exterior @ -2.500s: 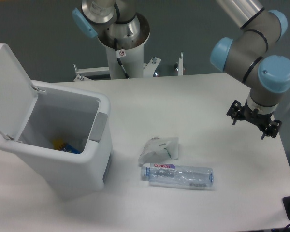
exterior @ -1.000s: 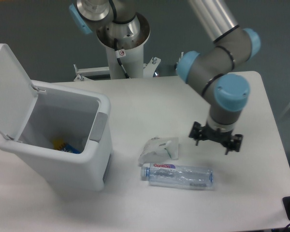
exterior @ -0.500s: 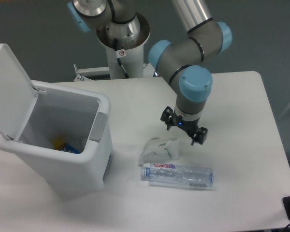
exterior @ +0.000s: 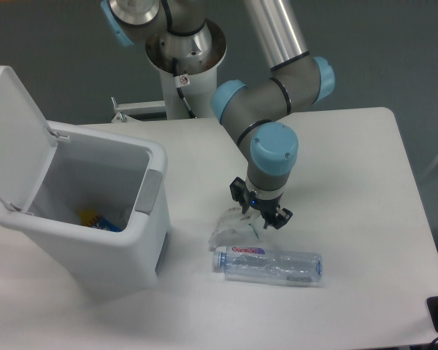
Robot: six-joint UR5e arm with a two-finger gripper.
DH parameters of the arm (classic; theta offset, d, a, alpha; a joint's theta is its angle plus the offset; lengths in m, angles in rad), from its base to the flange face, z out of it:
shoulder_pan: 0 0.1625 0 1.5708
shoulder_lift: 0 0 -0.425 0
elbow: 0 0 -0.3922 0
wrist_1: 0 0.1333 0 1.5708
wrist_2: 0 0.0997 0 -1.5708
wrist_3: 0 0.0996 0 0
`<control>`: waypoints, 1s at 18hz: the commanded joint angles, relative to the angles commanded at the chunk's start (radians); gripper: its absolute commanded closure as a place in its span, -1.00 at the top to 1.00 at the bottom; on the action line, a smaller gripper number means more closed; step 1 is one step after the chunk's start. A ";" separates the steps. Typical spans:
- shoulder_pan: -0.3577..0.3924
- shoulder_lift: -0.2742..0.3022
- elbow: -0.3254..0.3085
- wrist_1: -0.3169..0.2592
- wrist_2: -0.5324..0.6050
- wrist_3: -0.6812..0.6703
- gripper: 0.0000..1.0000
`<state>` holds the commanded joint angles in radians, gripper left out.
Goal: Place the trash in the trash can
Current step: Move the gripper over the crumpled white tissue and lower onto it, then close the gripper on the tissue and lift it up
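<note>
Fixed camera view: the arm's black two-finger gripper (exterior: 260, 208) sits directly over the small crumpled whitish translucent wrapper (exterior: 232, 226) on the white table (exterior: 350, 160), jaws spread apart on either side of its upper right part, gripping nothing yet. It looks lined up for a top-down grab, probably wrapper first. The wrapper lies on the table, partly hidden under the jaws; whether the fingertips touch it, cannot tell. Just below it, close or touching, lies the long clear crushed plastic bottle with white-and-purple label (exterior: 271, 264), flat on its side, cap end toward the left. Well left stands the large white rectangular plastic trash can (exterior: 124, 240), grey tab on the right rim, flip lid (exterior: 14, 138) swung up and back, so the mouth is open for a drop. Inside at the bottom: something blue and yellow (exterior: 96, 219), too small to identify.
</note>
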<state>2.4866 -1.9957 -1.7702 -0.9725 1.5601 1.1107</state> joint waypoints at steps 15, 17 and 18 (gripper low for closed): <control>0.031 0.032 0.092 -0.164 -0.003 0.018 -1.00; 0.035 0.029 0.155 -0.277 -0.003 0.018 -1.00; 0.035 0.028 0.172 -0.313 -0.005 0.018 -1.00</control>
<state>2.5219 -1.9681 -1.5986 -1.2851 1.5555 1.1290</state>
